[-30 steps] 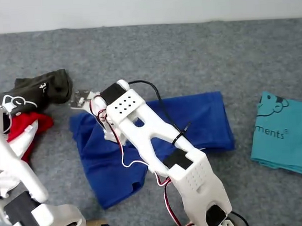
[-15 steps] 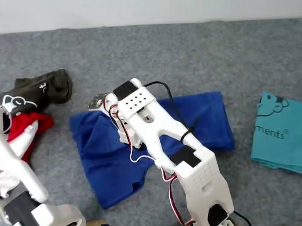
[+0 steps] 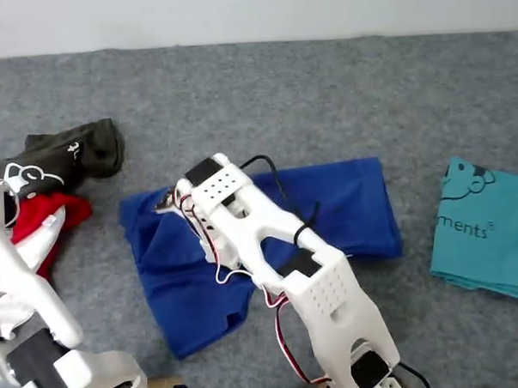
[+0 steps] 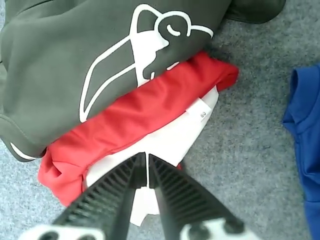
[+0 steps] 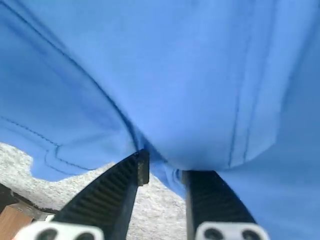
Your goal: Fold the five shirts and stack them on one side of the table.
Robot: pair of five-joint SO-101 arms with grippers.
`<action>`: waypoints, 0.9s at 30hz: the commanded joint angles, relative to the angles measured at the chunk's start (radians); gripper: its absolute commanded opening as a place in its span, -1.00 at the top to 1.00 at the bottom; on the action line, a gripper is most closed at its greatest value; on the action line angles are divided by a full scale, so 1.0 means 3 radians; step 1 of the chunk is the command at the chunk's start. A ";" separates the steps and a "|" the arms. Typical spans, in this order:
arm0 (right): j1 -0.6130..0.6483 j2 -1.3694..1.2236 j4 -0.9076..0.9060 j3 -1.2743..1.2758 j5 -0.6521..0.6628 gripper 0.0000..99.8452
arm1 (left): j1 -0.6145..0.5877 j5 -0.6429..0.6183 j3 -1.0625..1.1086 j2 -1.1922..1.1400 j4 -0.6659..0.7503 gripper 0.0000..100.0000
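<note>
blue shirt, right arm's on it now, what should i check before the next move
1. Right gripper placed on the blue shirt: ok, at its edge on the robot's side, with cloth bulging between the jaws.
2. Grip closed on the cloth: not ok, the jaws stand apart.
3. Number of layers caught: cannot tell.
4. Left gripper out of the way: ok, shut, over the red shirt and dark green shirt, apart from the blue one.
5. Teal shirt clear of the fold: ok, it lies apart on the blue shirt's other side.
</note>
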State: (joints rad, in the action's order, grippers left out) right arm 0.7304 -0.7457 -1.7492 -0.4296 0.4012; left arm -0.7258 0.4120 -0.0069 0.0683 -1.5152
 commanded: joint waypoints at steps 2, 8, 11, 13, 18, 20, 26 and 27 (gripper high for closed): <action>0.0018 0.0013 -0.0033 -0.0118 0.0051 0.96 | 0.0005 0.0026 -0.0156 0.0143 0.0061 0.97; 0.0013 0.0151 -0.0151 -0.0061 0.0338 0.97 | 0.0005 0.0026 -0.0161 0.0143 0.0061 0.97; 0.0008 0.0253 -0.0151 0.0128 0.0481 0.97 | 0.0005 0.0026 -0.0161 0.0143 0.0061 0.97; -0.0003 0.0304 -0.0151 0.0286 0.0568 0.97 | 0.0005 0.0041 -0.0166 0.0143 0.0061 0.97; -0.0079 0.0427 -0.0151 0.0501 0.0685 0.96 | 0.0005 0.0179 -0.0166 0.0143 0.0061 0.97; -0.0105 0.0509 -0.0151 0.0486 0.0675 0.88 | 0.0005 0.0179 -0.0166 0.0143 0.0061 0.97; -0.0110 0.0944 -0.0151 0.0297 0.0675 0.68 | 0.0005 0.0179 -0.0166 0.0143 0.0061 0.97; -0.0110 0.1015 -0.0146 0.0245 0.0675 0.68 | 0.0005 0.0184 -0.0166 0.0143 0.0061 0.97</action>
State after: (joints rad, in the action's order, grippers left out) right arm 0.7135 -0.5600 -1.7538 -0.2900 0.5946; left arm -0.7258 0.4503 -0.0069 0.0683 -1.5152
